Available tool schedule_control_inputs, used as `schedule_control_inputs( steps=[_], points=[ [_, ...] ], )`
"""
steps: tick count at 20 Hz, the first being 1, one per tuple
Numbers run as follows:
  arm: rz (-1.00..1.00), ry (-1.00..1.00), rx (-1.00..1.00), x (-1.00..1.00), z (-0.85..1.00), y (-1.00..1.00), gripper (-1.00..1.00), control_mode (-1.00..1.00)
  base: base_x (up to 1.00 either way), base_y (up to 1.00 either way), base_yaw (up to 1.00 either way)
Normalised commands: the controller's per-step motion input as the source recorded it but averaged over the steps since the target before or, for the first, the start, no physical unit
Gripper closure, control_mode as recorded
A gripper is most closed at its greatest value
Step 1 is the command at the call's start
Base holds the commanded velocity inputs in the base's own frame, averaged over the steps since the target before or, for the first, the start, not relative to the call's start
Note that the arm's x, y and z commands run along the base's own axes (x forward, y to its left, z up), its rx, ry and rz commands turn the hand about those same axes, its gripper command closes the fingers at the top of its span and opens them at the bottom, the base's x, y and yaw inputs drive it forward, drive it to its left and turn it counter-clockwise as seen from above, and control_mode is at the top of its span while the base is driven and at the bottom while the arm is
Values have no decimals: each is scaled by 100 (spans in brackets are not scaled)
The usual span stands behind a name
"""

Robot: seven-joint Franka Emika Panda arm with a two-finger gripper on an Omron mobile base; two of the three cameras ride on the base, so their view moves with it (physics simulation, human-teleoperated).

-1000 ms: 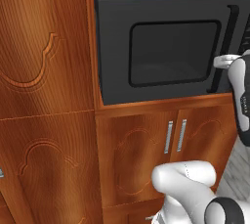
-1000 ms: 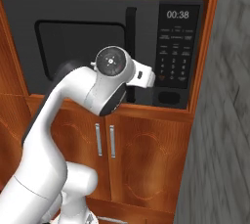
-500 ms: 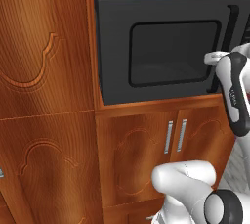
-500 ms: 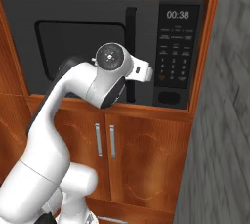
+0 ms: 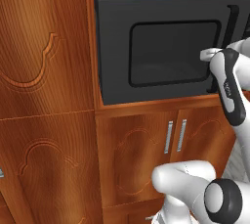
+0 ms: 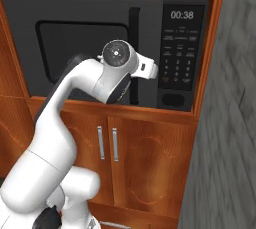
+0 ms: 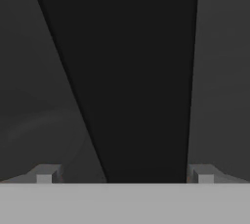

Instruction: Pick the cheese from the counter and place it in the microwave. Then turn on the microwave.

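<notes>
While the door of the microwave (image 6: 100, 48) is shut, the arm reaches up to the handle (image 6: 134, 53), the vertical black bar between the window (image 5: 173, 52) and the panel (image 6: 181, 55). In the hand view the gripper (image 7: 124, 174) faces that bar head-on: its two tips stand wide apart, one to each side of the handle (image 7: 141, 81), with nothing clamped between them, though contact with the bar cannot be judged. Relative to the microwave, the wrist sits just in front of the handle; the panel lies to the handle's right with a lit display (image 6: 181, 15); two cabinet doors (image 6: 145, 158) with silver handles hang directly below. The cheese cannot be located from these pictures, and the dim window reveals nothing of it inside. As a judgement, the task is at an early stage: the step in hand looks like opening the door. Fetching the cheese, placing it inside, closing the door and pressing start all seem left to do.
</notes>
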Motion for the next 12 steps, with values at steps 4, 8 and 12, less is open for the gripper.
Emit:
schedule_control_inputs(
  steps=[4,8,12],
  points=[
    [0,0,0,24,0,-20,-100,-100,0,0,0],
    [0,0,0,22,0,-27,-100,-100,0,0,0],
    [0,0,1,23,0,-27,-100,-100,0,0,0]
  ],
)
